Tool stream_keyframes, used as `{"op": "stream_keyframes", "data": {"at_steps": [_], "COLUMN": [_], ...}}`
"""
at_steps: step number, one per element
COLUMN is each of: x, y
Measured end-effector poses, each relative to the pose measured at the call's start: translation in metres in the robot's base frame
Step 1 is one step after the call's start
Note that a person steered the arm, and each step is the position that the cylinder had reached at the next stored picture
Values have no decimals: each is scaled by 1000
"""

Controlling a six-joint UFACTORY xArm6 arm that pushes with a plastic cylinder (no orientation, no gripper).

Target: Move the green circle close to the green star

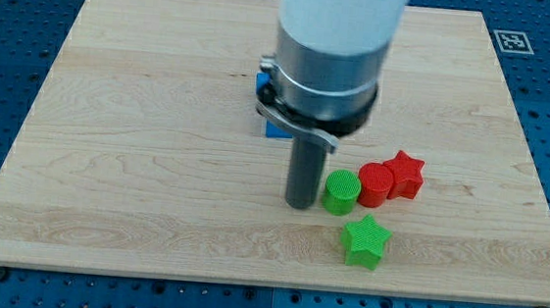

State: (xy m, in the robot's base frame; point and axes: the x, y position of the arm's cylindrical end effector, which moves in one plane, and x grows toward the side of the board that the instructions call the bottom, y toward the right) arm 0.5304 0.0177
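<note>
Nearest view's bottom: ridged green plastic star [365,242], just below ridged green plastic circle [341,192]. Dark rod tip [299,205] just left of circle, narrow gap between; no jaws. Risk: sideways push drives circle into red cylinder [375,185], red star [406,174] beyond. Blue block [275,126] half hidden behind arm.

Lighting: bright, even, diffuse, from overhead. Shadows: soft and short; a faint one on the wooden board [140,114] at the foot of the dark rod, ending at my tip [299,205]. Glare: pale sheen on the white arm housing [340,16]. Focus: board grain sharp; housing near the view's top slightly soft. Edge distortion: none apparent.
</note>
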Motion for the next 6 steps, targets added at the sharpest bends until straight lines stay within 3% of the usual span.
{"op": "stream_keyframes", "data": {"at_steps": [1,4,6], "x": [-44,-16,-28], "y": [-4,31,26]}}
